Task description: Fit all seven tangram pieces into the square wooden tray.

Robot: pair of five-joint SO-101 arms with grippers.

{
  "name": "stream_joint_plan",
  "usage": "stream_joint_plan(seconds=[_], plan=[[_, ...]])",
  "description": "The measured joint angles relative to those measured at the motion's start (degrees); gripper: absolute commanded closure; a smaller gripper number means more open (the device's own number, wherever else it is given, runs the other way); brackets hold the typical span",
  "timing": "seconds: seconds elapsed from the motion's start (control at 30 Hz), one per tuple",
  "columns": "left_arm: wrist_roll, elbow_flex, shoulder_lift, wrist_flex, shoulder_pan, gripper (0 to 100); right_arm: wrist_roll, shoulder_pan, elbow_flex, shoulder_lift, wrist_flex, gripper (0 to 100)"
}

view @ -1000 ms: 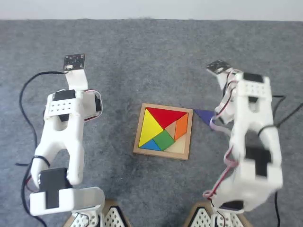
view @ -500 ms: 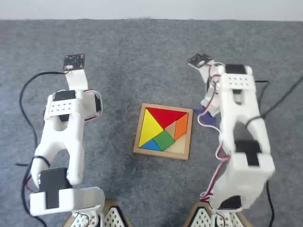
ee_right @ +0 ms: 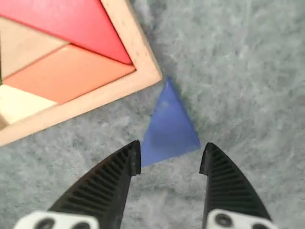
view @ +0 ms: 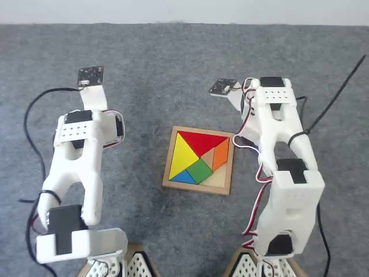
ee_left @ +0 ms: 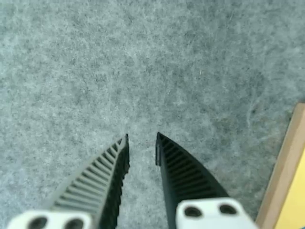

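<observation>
The square wooden tray [view: 196, 187] lies mid-table between the arms and holds red, yellow, orange, green and blue pieces. A tan triangle in its middle and a pale patch at its near right corner may be pieces or bare wood. In the right wrist view a blue-purple triangle [ee_right: 168, 127] lies flat on the carpet just off the tray's corner [ee_right: 143, 71]. My right gripper [ee_right: 171, 145] is open, one fingertip on each side of the triangle's wide end, not touching it. My left gripper [ee_left: 141, 138] hangs over bare carpet left of the tray, slightly open and empty.
Grey carpet covers the whole table. The left arm [view: 78, 156] stands well left of the tray, and the right arm [view: 279, 138] leans over the tray's right side. The tray's rim [ee_left: 286, 162] edges into the left wrist view.
The right arm has swung left toward the tray and now covers the blue-purple triangle in the high view. The left arm has not moved.
</observation>
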Motion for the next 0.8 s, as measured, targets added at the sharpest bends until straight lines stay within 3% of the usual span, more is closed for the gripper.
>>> stream_joint_plan(seconds=[0.33,0.53,0.8], plan=[[0.09,0.0,0.0,0.0,0.0,91,0.44,0.0,0.0,3.52,-0.62,77.7],[0.09,0.0,0.0,0.0,0.0,91,-0.62,0.0,0.0,3.52,-1.32,69.0],[0.09,0.0,0.0,0.0,0.0,91,-0.79,0.0,0.0,4.57,-1.58,68.4]])
